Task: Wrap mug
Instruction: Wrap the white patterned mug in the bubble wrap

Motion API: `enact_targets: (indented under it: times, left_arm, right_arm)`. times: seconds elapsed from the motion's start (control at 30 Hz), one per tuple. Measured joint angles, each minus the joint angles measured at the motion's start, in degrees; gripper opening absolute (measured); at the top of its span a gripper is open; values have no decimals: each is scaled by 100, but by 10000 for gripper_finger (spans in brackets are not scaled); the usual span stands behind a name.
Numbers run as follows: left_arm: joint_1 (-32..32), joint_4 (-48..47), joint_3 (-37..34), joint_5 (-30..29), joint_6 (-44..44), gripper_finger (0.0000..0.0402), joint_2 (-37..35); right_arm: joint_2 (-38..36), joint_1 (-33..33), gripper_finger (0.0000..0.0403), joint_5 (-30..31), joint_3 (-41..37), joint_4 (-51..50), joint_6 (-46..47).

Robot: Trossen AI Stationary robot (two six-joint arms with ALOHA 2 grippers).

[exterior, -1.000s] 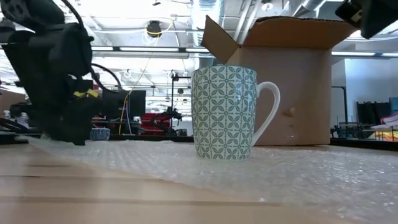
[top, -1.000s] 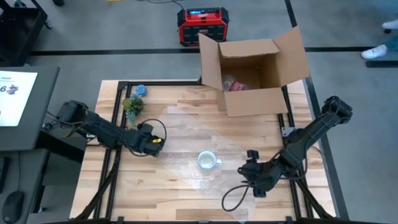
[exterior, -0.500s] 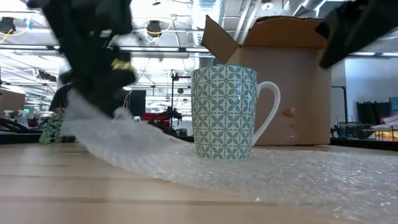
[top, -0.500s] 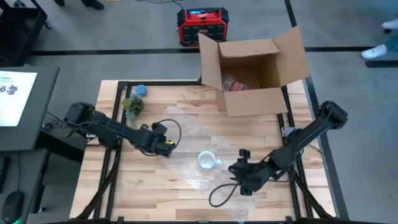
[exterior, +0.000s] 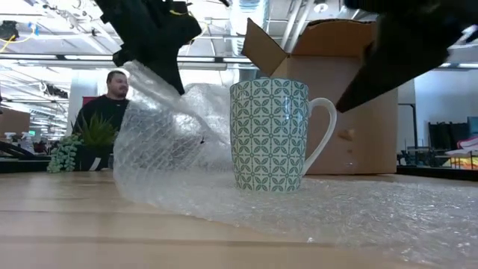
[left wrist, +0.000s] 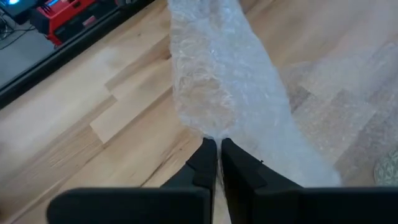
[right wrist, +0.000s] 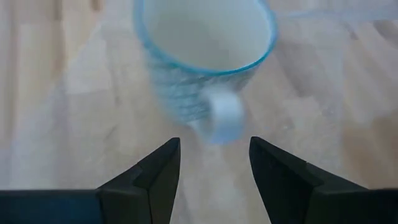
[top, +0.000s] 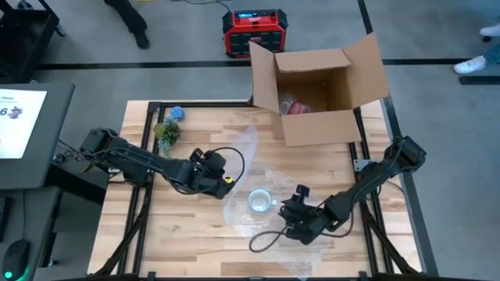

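Lifted since before, bubble wrap [exterior: 160, 134] edge pinched by left gripper [left wrist: 217, 144] nears mug [exterior: 270, 134]; right gripper [right wrist: 213, 158] spread.

We see a light wooden slatted table [top: 195, 234] on a black metal frame, standing on a grey floor [top: 156, 62] crossed by dark tape lines. A red and black box-shaped device [top: 255, 30] sits on the floor beyond the table. In the low view, a person in dark clothing [exterior: 104, 112] stands far back under bright ceiling strip lights [exterior: 45, 58], behind a small green potted plant [exterior: 95, 134].
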Motion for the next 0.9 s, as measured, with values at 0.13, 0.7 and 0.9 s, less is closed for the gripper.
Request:
enact_targets:
  times: [0.13,0.7,0.9]
  left_arm:
    - [-2,48,-11,0,0,0,0]
    - [-95,116,-18,-7,-4,0,0]
    - [-133,100,-18,-4,51,0,0]
  right_arm:
    - [0,-273,171,-337,0,102,-256]
    - [-54,-571,27,-953,-2,376,-816]
    - [-238,-308,1,-1060,-2,365,-450]
